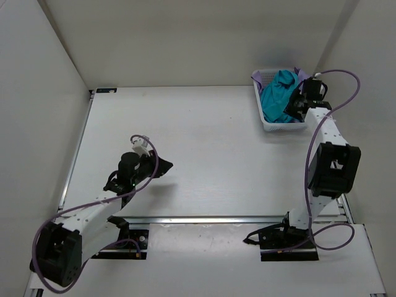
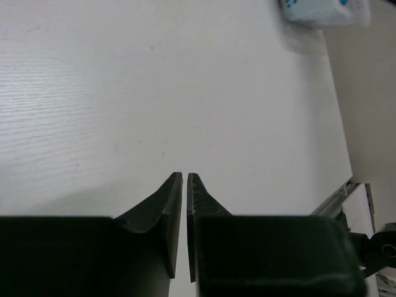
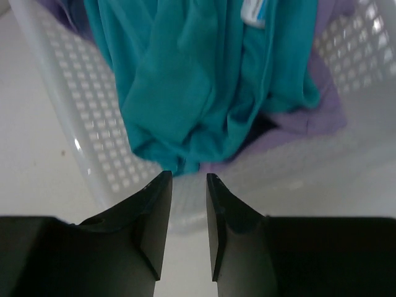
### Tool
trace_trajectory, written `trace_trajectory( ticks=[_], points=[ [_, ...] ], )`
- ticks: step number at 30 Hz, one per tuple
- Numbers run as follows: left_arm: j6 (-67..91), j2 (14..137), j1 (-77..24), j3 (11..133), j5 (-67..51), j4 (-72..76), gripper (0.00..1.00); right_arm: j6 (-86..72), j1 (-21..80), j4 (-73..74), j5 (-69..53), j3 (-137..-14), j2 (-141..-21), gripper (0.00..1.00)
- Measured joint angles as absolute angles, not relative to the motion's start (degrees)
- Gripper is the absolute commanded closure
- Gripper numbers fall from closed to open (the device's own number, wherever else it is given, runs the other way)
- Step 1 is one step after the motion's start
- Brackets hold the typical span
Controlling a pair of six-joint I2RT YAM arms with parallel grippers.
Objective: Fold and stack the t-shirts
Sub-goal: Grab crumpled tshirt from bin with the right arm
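A teal t-shirt (image 1: 276, 93) lies crumpled on top in the white mesh basket (image 1: 267, 122) at the back right. A lavender t-shirt (image 1: 302, 75) shows under it at the basket's far edge. No red t-shirt is in view. My right gripper (image 1: 291, 110) hovers over the basket's right side, open and empty. In the right wrist view its tips (image 3: 189, 176) sit just above the basket rim, close to the teal t-shirt (image 3: 185, 80), with the lavender t-shirt (image 3: 309, 117) to the right. My left gripper (image 1: 164, 166) is shut and empty over bare table (image 2: 185, 175).
The basket wall (image 3: 80, 105) rises left of my right fingers. The basket also shows far off in the left wrist view (image 2: 322, 11). White walls close in the table on three sides. A metal rail (image 1: 235, 218) runs along the near edge.
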State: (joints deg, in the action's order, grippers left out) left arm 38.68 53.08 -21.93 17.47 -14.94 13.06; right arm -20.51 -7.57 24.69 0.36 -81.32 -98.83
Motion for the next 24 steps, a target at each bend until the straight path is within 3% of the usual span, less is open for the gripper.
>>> trace_trajectory(
  ticks=[2,6,11,15,23,24],
  points=[
    [37.76,58.0,-21.45,20.56,-14.98,11.2,0.67,-20.32,-9.15,24.29,-0.64,-87.11,-103.94,0.68],
    [36.99,66.43,-19.9,26.17,-14.76,7.25,0.55,-20.34,-11.18,23.53,-2.92,-93.45,-109.84,0.65],
    [37.08,65.91,-14.98,26.26,-11.03,3.84,0.6,-19.9,-12.56,23.73,-4.62,-101.73,-116.18,0.66],
    [35.77,65.49,-17.76,26.3,-6.76,2.72,0.57,-20.01,-12.88,22.81,-6.96,-102.06,-118.37,0.66],
    [32.75,72.23,-20.6,28.05,-9.89,-1.52,0.63,-19.92,-12.56,22.9,-8.69,-102.08,-122.08,0.62],
    [32.67,72.18,-21.26,28.05,-10.55,-2.13,0.59,-19.9,-12.56,22.87,-8.78,-102.08,-122.15,0.63]
  ],
)
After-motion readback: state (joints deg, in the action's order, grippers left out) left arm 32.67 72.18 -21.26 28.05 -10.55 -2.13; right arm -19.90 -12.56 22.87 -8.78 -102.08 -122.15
